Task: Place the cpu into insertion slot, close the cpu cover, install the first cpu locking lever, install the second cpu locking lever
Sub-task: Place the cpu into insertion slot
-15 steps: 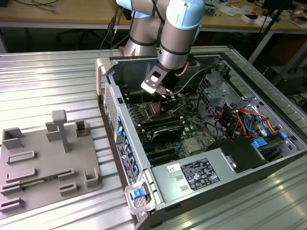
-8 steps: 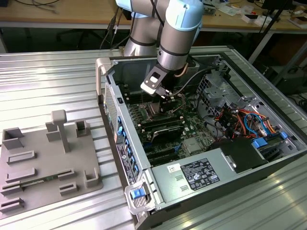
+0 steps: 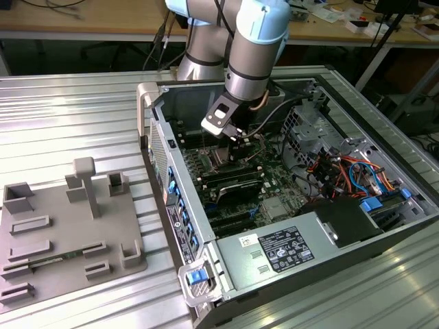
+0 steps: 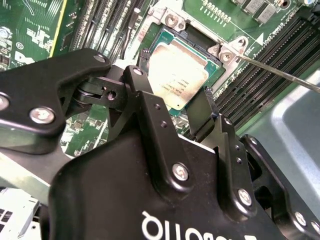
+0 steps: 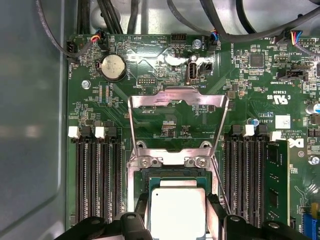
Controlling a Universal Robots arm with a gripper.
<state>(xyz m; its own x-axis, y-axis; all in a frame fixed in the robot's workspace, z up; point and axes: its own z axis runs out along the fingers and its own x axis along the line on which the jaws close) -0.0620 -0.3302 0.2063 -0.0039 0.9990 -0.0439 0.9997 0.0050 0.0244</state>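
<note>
cpu [image 5: 177, 212] at slot [image 5: 175, 171] | pincer [image 5: 177, 207] straddles cpu, grip: we cannot tell | cover [image 5: 177, 96] open | we'd keep cpu level, corners aligned

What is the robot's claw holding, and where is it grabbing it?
The claw holds the cpu, pinching two opposite edges of the square chip, right at the insertion slot.
</note>
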